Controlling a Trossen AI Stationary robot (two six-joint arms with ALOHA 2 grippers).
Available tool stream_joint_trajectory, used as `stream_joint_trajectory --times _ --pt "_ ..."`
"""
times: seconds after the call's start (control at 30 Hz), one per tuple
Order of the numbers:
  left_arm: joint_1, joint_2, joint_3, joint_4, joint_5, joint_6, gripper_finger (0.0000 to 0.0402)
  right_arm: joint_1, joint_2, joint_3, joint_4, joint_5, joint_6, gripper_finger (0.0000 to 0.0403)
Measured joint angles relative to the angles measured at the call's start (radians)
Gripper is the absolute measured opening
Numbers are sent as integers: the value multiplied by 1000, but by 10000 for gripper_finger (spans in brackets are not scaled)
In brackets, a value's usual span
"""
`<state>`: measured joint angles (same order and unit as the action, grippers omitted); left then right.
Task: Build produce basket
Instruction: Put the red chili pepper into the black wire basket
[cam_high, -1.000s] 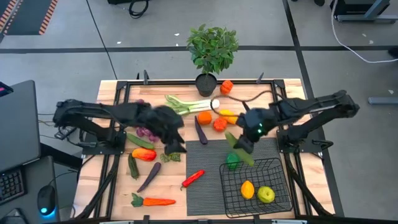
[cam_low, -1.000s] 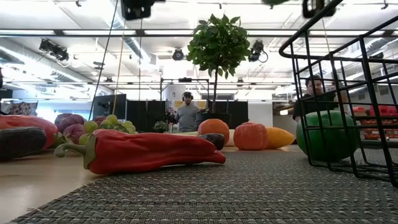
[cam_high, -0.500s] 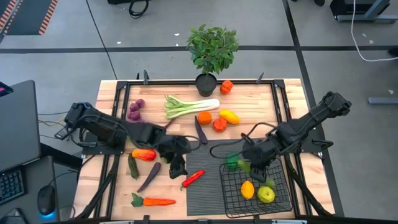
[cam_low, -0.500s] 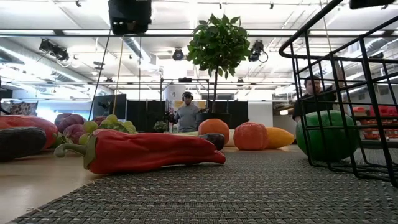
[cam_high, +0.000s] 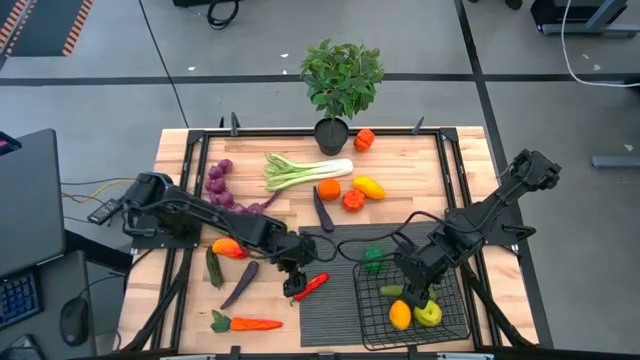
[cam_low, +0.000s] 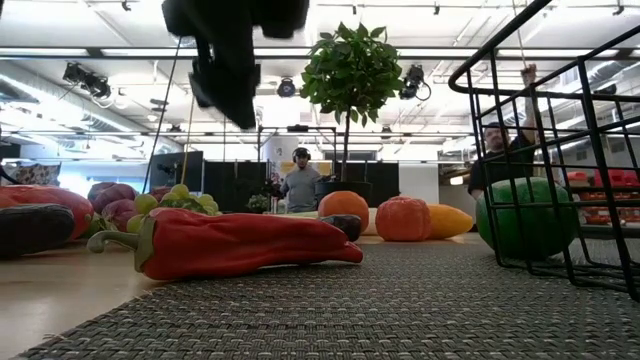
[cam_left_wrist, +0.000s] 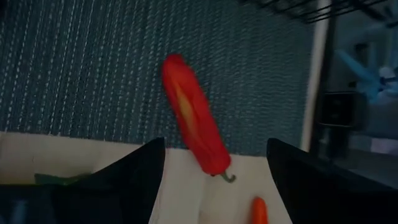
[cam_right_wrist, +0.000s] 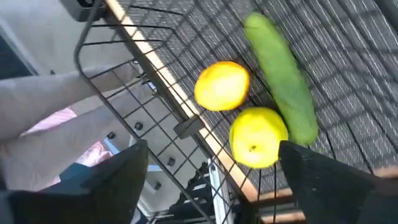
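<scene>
On the wooden table, a dark ribbed mat is spread at the near middle, and the black wire basket is set on its right part. At the far edge a potted plant is seen. Inside the basket a green cucumber, a lemon and a yellow-green apple are found lying close together, and a round green vegetable is placed just outside the basket's far left corner. The right gripper is held above the basket with its fingers spread apart and nothing between them. The left gripper is poised over the red chili pepper, which is laid across the mat's left edge; its fingers are parted wide and the pepper is not touched. Left of the mat, a carrot, a purple eggplant and a dark green vegetable are scattered on the wood.
</scene>
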<state>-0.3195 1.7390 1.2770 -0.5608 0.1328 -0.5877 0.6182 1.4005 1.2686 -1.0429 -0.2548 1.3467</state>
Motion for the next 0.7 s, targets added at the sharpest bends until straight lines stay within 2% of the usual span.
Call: stream_joint_trajectory --times 0.13,0.37,0.6,0.7 --pt "-6 52 0 38 3 24 286 17 0 0 7 78 41 376" --pt "-13 115 0 130 2 -31 286 28 0 0 10 268 35 359" --pt "-41 141 2 150 -2 -28 286 -25 0 0 16 494 -96 352" --pt "-53 166 1 160 -30 -23 286 -76 0 0 25 515 -161 352"
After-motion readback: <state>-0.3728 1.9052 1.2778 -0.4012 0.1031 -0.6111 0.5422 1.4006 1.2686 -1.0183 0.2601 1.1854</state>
